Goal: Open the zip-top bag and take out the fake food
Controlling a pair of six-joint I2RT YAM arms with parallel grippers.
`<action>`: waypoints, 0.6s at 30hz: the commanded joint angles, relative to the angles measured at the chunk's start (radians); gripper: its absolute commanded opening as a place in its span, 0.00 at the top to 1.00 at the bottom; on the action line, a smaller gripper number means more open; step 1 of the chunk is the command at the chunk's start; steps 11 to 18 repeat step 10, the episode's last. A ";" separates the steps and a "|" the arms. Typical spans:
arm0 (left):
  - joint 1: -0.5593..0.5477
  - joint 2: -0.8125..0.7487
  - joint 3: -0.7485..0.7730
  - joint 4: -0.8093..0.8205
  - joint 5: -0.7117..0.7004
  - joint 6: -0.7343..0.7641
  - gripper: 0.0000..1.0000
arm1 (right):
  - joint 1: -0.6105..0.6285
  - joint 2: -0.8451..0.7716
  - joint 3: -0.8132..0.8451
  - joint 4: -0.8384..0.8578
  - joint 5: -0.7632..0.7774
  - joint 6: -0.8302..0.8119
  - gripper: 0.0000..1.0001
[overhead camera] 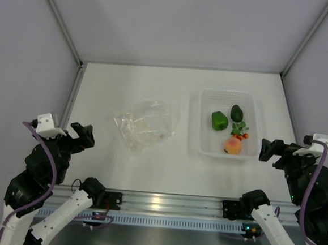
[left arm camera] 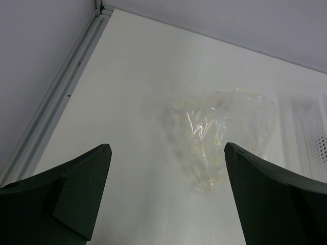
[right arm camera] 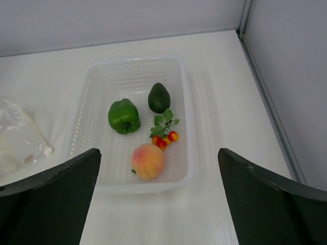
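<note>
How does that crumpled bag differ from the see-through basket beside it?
The bag is soft, wrinkled and slumped flat; the basket is stiff, rectangular and perforated. The bag shows pale toy food inside; the basket holds the pepper, avocado, tomatoes and peach. Both are clear plastic on the white table.

White-shelled, black-jointed left arm (overhead camera: 60, 213) and right arm (overhead camera: 278, 225) are trailing purple cables (overhead camera: 52, 160) at eight and four o'clock; left gripper (overhead camera: 82, 134) and right gripper (overhead camera: 268, 150) are showing black wedge fingers (left arm camera: 76, 204).

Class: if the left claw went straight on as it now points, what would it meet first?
Probably the zip-top bag, lying on the table ahead of the left claw; depth is unclear.
</note>
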 commanded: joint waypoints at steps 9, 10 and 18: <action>-0.001 0.034 -0.015 -0.008 -0.085 -0.039 0.02 | 0.012 0.032 -0.040 0.048 -0.012 0.000 0.01; -0.001 0.037 -0.012 -0.008 -0.089 -0.041 0.02 | 0.014 0.041 -0.040 0.046 -0.003 0.004 0.01; -0.001 0.037 -0.012 -0.008 -0.089 -0.041 0.02 | 0.014 0.041 -0.040 0.046 -0.003 0.004 0.01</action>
